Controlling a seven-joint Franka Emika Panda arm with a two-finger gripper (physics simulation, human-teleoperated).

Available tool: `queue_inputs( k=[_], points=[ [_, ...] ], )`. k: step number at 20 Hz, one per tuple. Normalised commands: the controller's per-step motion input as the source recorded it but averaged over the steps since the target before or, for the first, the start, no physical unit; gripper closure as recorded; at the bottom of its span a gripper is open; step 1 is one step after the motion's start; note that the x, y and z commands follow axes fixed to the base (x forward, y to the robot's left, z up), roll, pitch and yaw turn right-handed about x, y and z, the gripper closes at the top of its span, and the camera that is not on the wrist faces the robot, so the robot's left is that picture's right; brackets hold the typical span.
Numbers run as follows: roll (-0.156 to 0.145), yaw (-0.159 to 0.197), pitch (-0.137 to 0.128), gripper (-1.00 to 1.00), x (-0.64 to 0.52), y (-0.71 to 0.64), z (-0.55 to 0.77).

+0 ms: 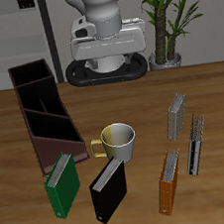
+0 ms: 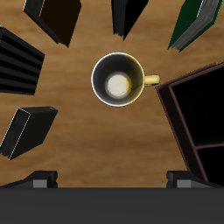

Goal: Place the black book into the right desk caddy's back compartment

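Note:
The black book [image 1: 108,191] stands near the table's front edge between the green book [image 1: 61,184] and the orange book [image 1: 170,183]. It also shows in the wrist view [image 2: 129,16]. The right desk caddy [image 1: 46,113], long and dark reddish-brown, runs from the back toward the green book. It has a squarish end section farthest back [image 1: 29,75] and another nearest the front edge [image 2: 197,98]. I cannot tell which of these is the back compartment. My gripper [image 2: 112,180] is open and empty, high above a mug [image 2: 116,83], apart from the book.
The yellow-rimmed mug [image 1: 118,141] stands right of the caddy, behind the black book. Two grey books [image 1: 176,115] [image 1: 195,143] stand on the far side of the mug from the caddy. The robot base [image 1: 103,65] and a potted plant [image 1: 167,22] are at the back.

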Motion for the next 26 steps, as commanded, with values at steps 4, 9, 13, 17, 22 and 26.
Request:
queue_inputs(
  k=[4, 9, 13, 17, 22, 26],
  points=[
    [-0.001, -0.005, -0.007, -1.0, 0.24, 0.01, 0.11],
    [-0.025, 0.002, -0.039, -1.0, 0.29, 0.03, 0.1],
    [-0.004, 0.001, 0.011, -1.0, 0.31, 0.06, 0.04],
    [-0.011, -0.017, -0.009, -1.0, 0.33, 0.08, 0.12],
    [-0.024, -0.017, -0.007, -1.0, 0.29, 0.11, 0.06],
    [0.04, 0.004, 0.001, -1.0, 0.26, 0.18, 0.0]
  ],
)
